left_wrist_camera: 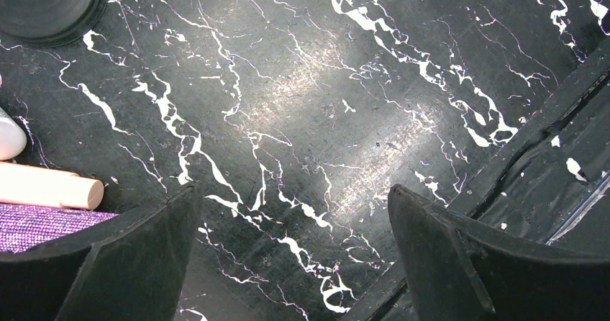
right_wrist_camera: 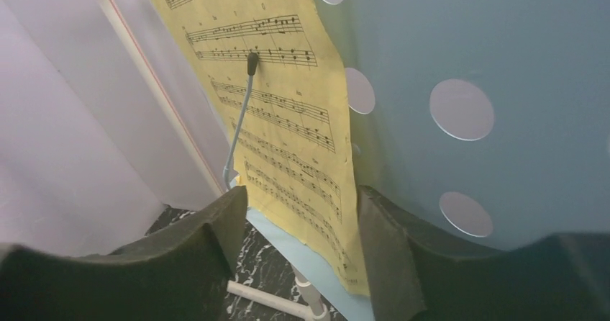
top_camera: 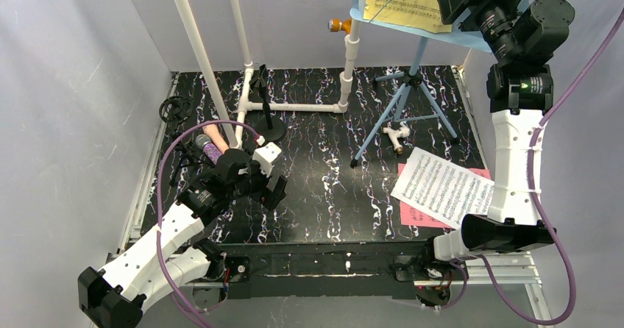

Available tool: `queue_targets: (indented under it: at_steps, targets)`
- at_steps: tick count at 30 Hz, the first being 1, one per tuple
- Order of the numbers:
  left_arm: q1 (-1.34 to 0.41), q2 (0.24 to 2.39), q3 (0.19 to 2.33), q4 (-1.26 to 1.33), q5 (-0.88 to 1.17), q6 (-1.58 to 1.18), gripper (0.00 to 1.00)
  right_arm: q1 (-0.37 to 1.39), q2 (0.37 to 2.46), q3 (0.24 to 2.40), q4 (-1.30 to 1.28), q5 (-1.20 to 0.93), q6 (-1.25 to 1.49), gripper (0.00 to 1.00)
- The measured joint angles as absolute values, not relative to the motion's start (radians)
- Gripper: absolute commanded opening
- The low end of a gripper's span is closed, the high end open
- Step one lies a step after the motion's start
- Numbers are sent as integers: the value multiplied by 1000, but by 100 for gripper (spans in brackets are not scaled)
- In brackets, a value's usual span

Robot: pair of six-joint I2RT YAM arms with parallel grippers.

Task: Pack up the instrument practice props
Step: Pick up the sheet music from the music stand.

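The light-blue perforated music rack (top_camera: 471, 40) stands high at the back right on its blue tripod legs (top_camera: 406, 115), with a yellow music page (top_camera: 408, 1) on it. My right gripper (top_camera: 450, 3) is open at the rack's edge; in the right wrist view the gripper (right_wrist_camera: 301, 195) straddles the yellow page (right_wrist_camera: 288, 134) and rack (right_wrist_camera: 460, 62). A white page (top_camera: 443, 188) lies on a pink page (top_camera: 413, 214). My left gripper (top_camera: 275, 184) is open and empty, low over the mat (left_wrist_camera: 293, 191). The pink microphone (top_camera: 210, 132) and purple microphone (top_camera: 211, 151) lie left of it.
A white pipe frame (top_camera: 294, 107) stands at the back middle, with an orange-tipped end (top_camera: 338, 25). A black round-base mic mount (top_camera: 271, 131) and a black tripod mount (top_camera: 175, 110) sit at the back left. A small white fitting (top_camera: 398, 133) lies under the rack.
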State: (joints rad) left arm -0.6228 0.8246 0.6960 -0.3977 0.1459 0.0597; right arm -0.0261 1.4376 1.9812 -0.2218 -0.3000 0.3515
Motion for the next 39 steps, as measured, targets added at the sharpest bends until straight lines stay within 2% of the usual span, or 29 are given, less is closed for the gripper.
queue_targets:
  at_steps: [6, 11, 18, 26, 28, 32, 35, 39]
  targets:
    - [-623, 825, 696, -398, 146, 60, 100, -26, 1443, 1968, -192, -366, 385, 40]
    - [-623, 825, 696, -398, 146, 60, 100, -26, 1444, 1967, -168, -406, 398, 29]
    - [-623, 825, 696, -398, 146, 60, 100, -26, 1448, 1967, -154, -406, 413, 35]
    - [-623, 824, 696, -398, 146, 60, 100, -26, 1486, 1967, -154, -368, 412, 35]
    - [-623, 824, 696, -398, 146, 60, 100, -26, 1502, 1967, -154, -365, 410, 33]
    - [-623, 824, 696, -398, 146, 60, 100, -24, 1512, 1967, -154, -366, 397, 18]
    - [-623, 824, 696, -398, 146, 60, 100, -26, 1512, 1967, -153, -367, 387, 4]
    - [-623, 824, 696, -398, 146, 60, 100, -26, 1513, 1975, -154, -369, 374, 1]
